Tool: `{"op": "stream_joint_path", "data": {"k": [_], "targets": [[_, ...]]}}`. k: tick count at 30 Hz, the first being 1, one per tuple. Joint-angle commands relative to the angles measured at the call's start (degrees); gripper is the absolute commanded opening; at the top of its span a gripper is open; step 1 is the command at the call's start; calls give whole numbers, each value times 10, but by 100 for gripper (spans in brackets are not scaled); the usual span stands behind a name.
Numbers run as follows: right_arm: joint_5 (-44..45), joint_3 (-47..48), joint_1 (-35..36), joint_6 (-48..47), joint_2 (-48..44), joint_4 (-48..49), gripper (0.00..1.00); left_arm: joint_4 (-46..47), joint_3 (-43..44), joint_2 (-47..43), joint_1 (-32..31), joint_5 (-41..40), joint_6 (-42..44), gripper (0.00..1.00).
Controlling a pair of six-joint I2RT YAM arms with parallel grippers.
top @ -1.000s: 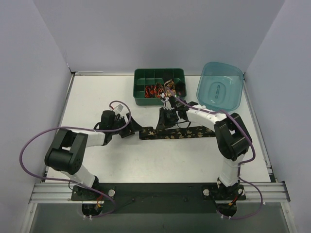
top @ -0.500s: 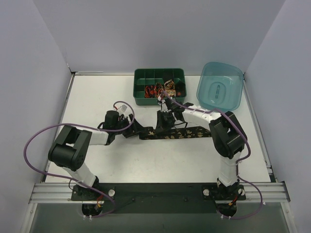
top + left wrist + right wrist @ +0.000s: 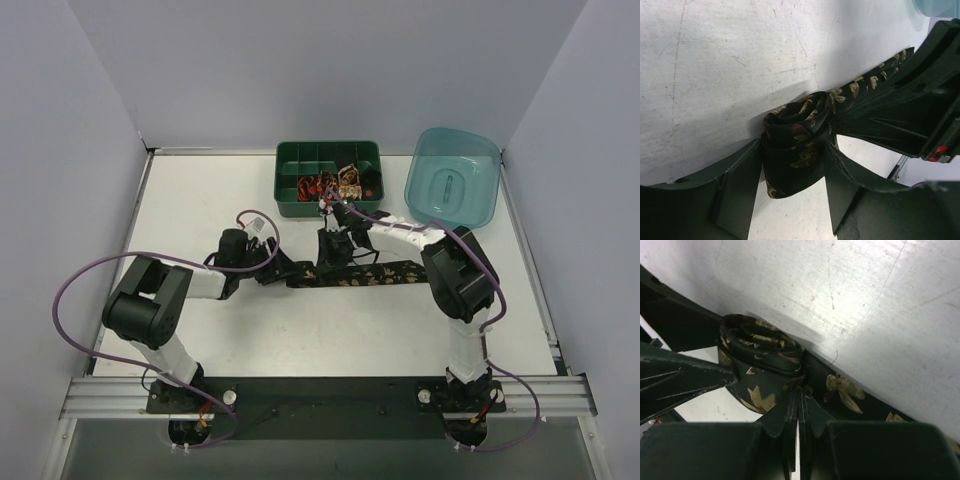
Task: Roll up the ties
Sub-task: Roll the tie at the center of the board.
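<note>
**A:** The left wrist camera has it closest: the left gripper [image 3: 792, 150] pinches the rolled end of the tie [image 3: 800, 115], one finger touching each side of the coil.

**B:** And the right gripper [image 3: 798, 392]?

**A:** Its own camera shows the fingers pressed together, tips down on the flat strip just beside the coil. Whether any cloth is caught between them, I cannot tell.

**B:** The overhead camera gives none of that. There, both grippers are dark shapes meeting at one end of the strip.

**A:** It does show the unrolled length, though. It runs away from the fingertips toward the right arm's side, flat on the white table [image 3: 200, 200].

**B:** Past the fingers, toward the far wall, sits the green tray [image 3: 300, 152], with small rolled ties [image 3: 348, 182] showing red and gold in its compartments. The teal tub [image 3: 455, 190] stands beside it, farther right.
</note>
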Motion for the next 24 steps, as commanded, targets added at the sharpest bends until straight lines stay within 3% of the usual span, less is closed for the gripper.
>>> {"op": "stream_joint_path", "data": {"k": [1,13,24], "targets": [[12,25,4,6,21,-24,0,26,8,9,-8,15,-7,60],[11,45,10,10,45,-27,0,-23,39,-15,-13,3,16,51],[-6,71,23,17,68,-28,0,-261,146,-45,-37,-80,123,48]]}}
